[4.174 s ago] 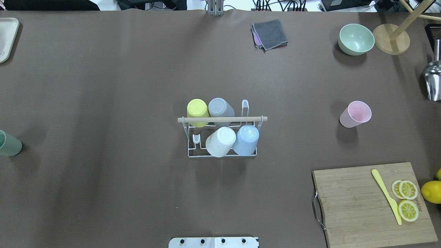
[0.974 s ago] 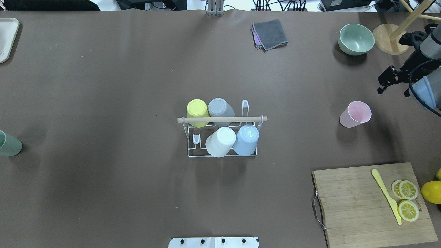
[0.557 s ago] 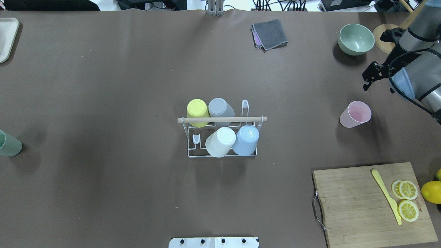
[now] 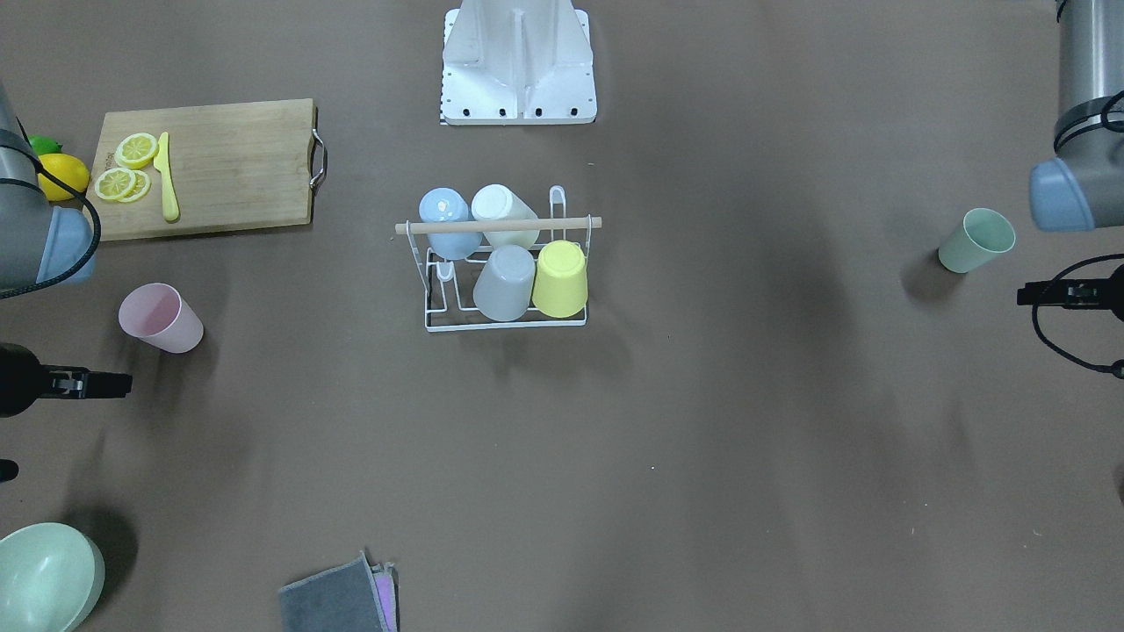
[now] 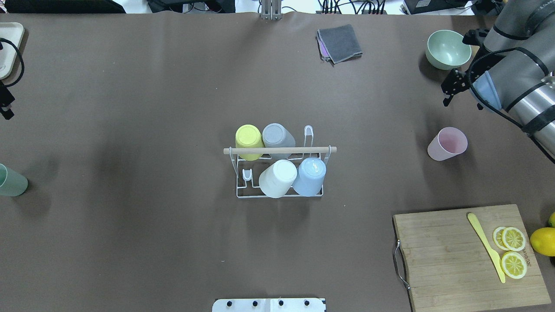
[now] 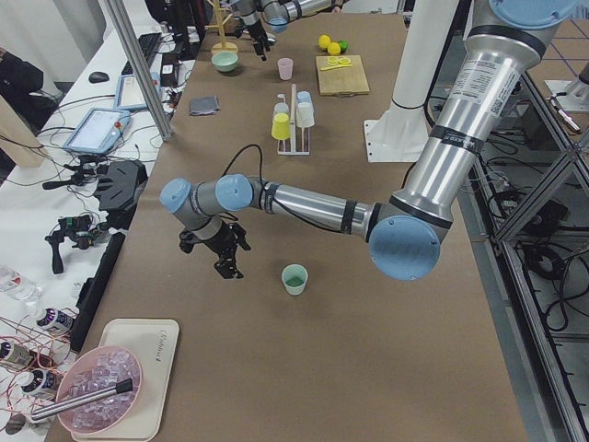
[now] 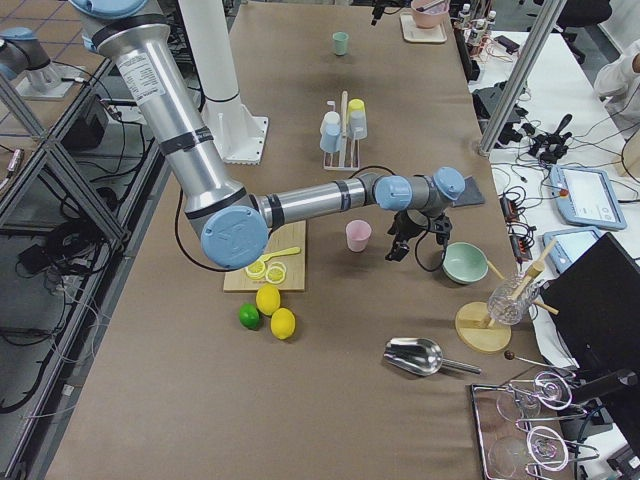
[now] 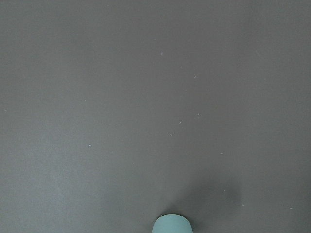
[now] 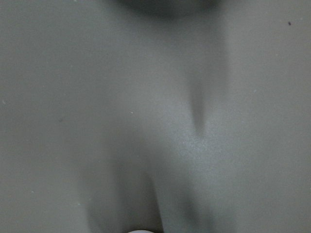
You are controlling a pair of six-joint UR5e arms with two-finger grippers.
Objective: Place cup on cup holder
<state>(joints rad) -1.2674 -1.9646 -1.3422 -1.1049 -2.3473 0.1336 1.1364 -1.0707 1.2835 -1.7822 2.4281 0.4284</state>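
The pink cup (image 5: 448, 144) stands upright, mouth open to the ceiling, on the bare table well off to our right of the cup holder (image 5: 279, 150). It lies between the green bowl (image 5: 448, 48) and the cutting board (image 5: 470, 255). A second loose cup, the green cup (image 4: 975, 240), stands upright far out on our left. The holder already carries four cups, all upside down over its prongs. Two prongs look free: the tall loop (image 5: 308, 132) at the far right corner and the short prong (image 5: 246, 174) at the near left.

We judge the step in hand to be the reach for a cup, most likely the pink one. To do it well, we bring the fingers down on either side of the cup wall, close gently so the light cup does not skid, lift it clear, and turn it mouth down. Then we lower it over a free prong without knocking the wooden handle (image 5: 279, 150) or the neighbouring cups.

The right gripper (image 7: 402, 250) hangs just beyond the pink cup, fingers apparently spread, gripping and touching nothing. The left gripper (image 6: 235, 261) hovers near the green cup, likewise spread and empty.
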